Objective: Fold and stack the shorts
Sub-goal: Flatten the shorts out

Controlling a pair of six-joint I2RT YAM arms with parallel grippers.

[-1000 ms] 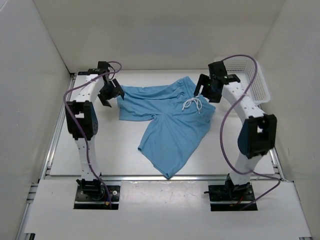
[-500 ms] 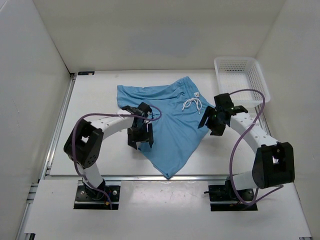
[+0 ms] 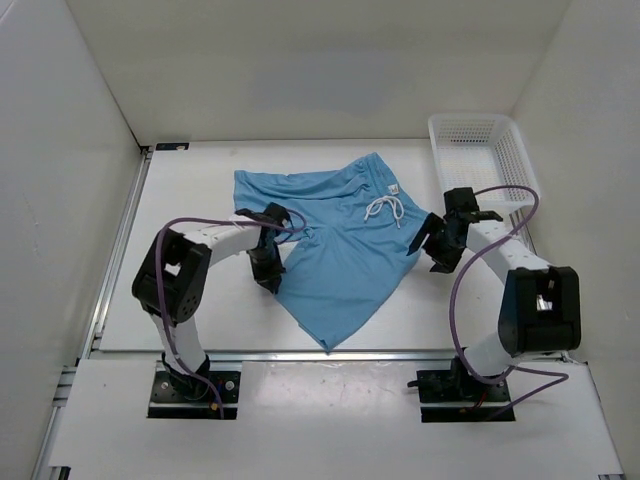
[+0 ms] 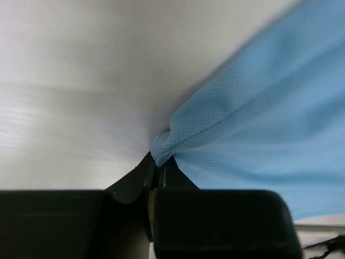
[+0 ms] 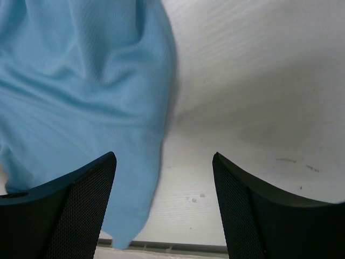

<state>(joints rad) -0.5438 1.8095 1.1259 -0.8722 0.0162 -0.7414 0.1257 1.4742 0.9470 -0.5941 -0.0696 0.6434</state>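
Note:
The light blue shorts lie spread on the white table, waistband at the far side with a white drawstring, one leg pointing toward the near edge. My left gripper is at the left edge of that leg. In the left wrist view it is shut on a pinched fold of the shorts' fabric. My right gripper hovers at the shorts' right edge. In the right wrist view it stands open, the blue cloth under its left finger and bare table between the tips.
A white mesh basket stands at the far right corner, just behind the right arm. White walls close in the table on three sides. A metal rail runs along the near edge.
Both arms came nearer from the far side, the left one to the shorts' near leg. The left gripper has closed on the leg's left edge. The right gripper moved toward the near edge, still open.

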